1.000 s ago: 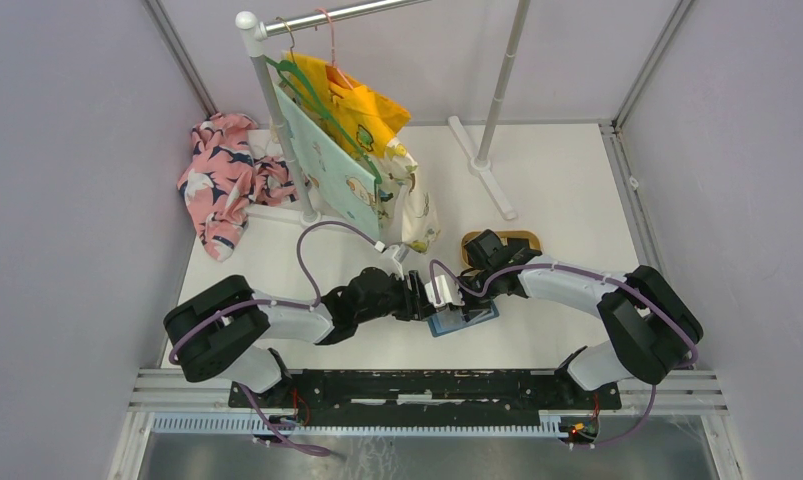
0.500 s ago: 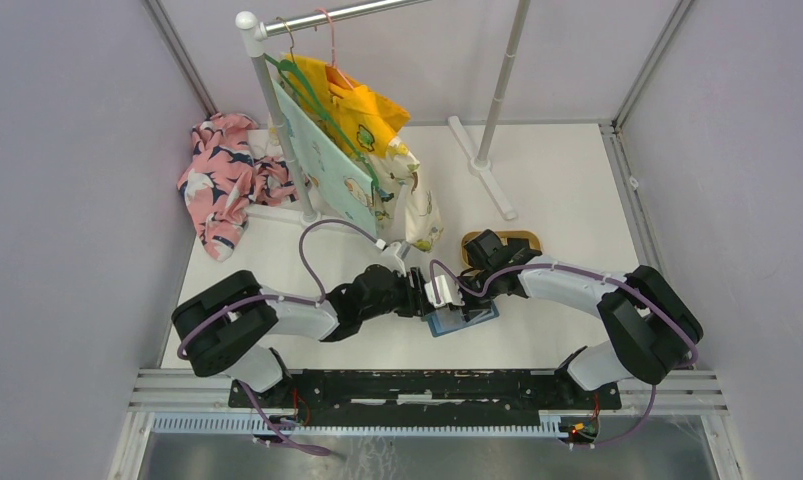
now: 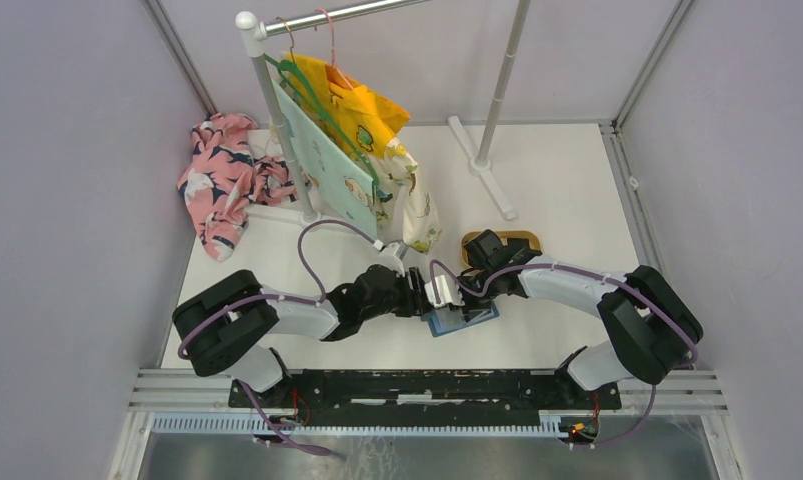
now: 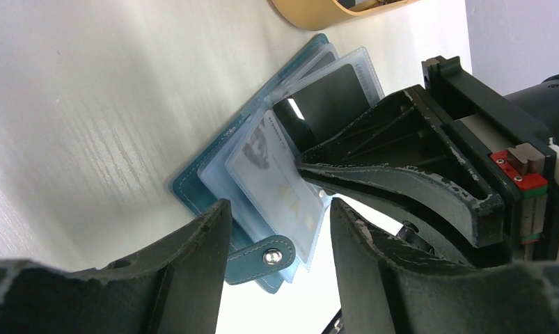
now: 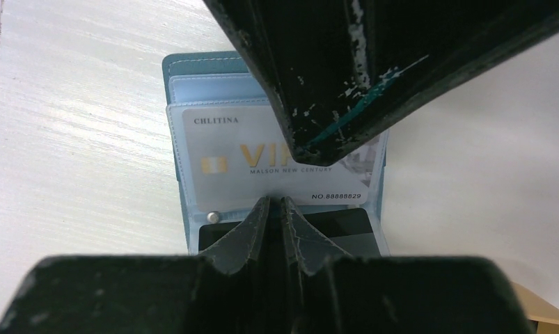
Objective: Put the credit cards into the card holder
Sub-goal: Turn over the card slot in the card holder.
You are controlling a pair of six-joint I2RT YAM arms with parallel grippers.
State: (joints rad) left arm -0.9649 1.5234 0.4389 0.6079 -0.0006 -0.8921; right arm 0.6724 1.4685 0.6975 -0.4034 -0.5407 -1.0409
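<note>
The teal card holder [image 3: 460,321] lies open on the table, its clear sleeves fanned out. One sleeve holds a pale card [image 5: 262,163] and another a dark credit card [image 4: 332,97], which also shows in the right wrist view [image 5: 346,224]. My right gripper [image 5: 275,205] is shut, its tips pressed on the sleeves between the pale and dark cards. I cannot tell if anything is pinched. My left gripper [image 4: 280,278] is open and empty, just above the snap tab [image 4: 262,259] at the holder's end. Both grippers meet over the holder [image 3: 447,300].
A tan oval tray [image 3: 522,240] sits just behind the holder, and its rim shows in the left wrist view [image 4: 318,10]. A clothes rack with hanging garments [image 3: 347,130] stands at the back, its foot [image 3: 487,180] on the table. A floral cloth [image 3: 222,175] lies at the far left.
The left arm's elbow has shifted slightly to the right. Both grippers have stayed at the card holder.
</note>
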